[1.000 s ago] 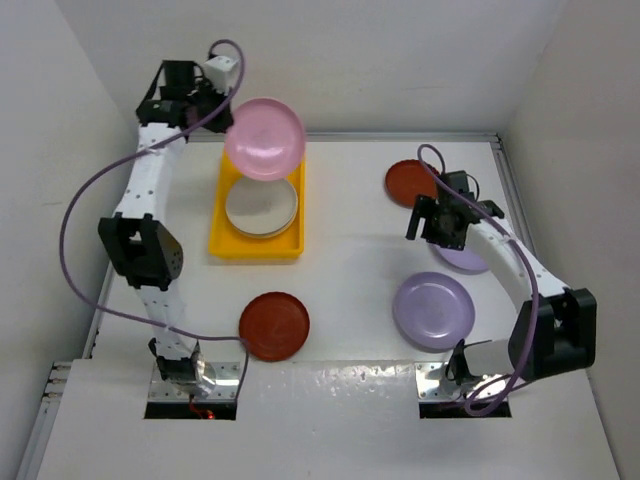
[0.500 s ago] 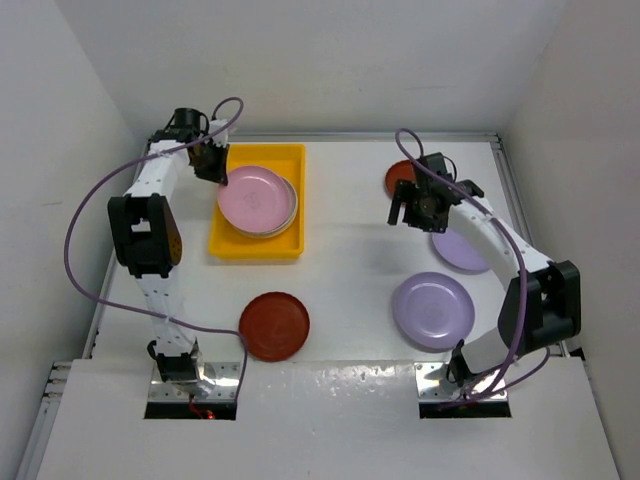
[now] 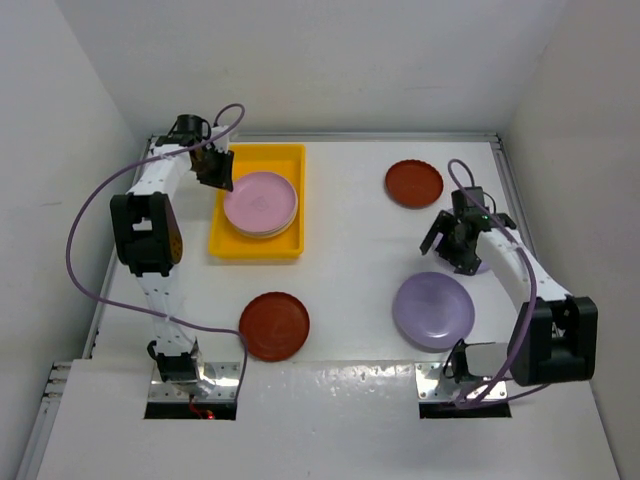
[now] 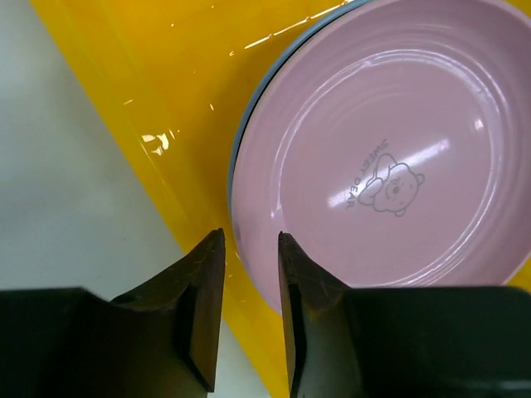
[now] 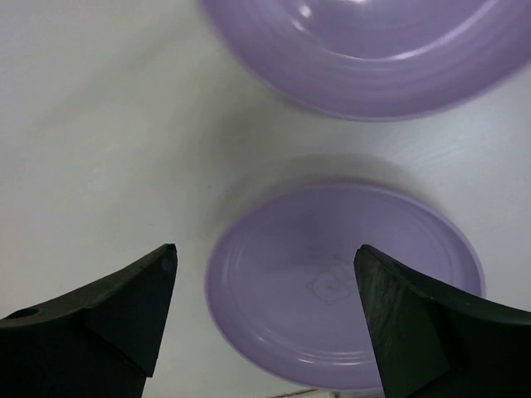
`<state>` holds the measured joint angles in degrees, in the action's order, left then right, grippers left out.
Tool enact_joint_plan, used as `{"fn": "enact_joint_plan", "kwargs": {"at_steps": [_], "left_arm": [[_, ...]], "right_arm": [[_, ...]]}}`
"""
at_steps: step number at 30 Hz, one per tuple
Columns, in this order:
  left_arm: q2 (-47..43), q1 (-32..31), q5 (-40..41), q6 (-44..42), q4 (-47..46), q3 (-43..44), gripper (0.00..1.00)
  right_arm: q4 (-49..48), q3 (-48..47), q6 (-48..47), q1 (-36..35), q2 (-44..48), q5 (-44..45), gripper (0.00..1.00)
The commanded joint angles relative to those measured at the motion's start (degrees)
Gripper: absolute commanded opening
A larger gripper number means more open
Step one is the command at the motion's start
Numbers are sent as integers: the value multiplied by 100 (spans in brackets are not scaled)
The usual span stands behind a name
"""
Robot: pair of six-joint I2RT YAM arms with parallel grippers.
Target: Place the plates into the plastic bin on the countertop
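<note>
Pink plate (image 3: pixel 260 203) now flat in yellow bin (image 3: pixel 255 247), left gripper (image 4: pixel 250 242) astride its rim

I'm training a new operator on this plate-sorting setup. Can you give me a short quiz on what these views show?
1. True or false: the pink plate lies inside the yellow bin.
2. How many dark red plates lie on the countertop? A) one B) two C) three
3. Fill in the colour: the right gripper hovers open above a ____ plate.

Key: 1. True. 2. B. 3. The lavender plate.
</note>
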<state>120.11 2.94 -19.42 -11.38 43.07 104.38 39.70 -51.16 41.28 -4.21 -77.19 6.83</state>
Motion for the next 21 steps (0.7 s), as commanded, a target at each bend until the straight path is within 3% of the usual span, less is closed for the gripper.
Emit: {"fn": "enact_joint_plan", "kwargs": {"at_steps": [1,9,14,21], "left_arm": [[3,40,52,-40,-88,12,36],[-181,40,105,-93,-88,135,40],[-365,40,105,-41,-88,197,43],[-480,40,44,-40,-88,197,43]], "right_arm": [[291,289,416,323,274,142,87],[600,914,662,1474,442,547,93],[205,1213,592,1765,257,530,93],[-217,1652,346,1617,-68,275,71]]}}
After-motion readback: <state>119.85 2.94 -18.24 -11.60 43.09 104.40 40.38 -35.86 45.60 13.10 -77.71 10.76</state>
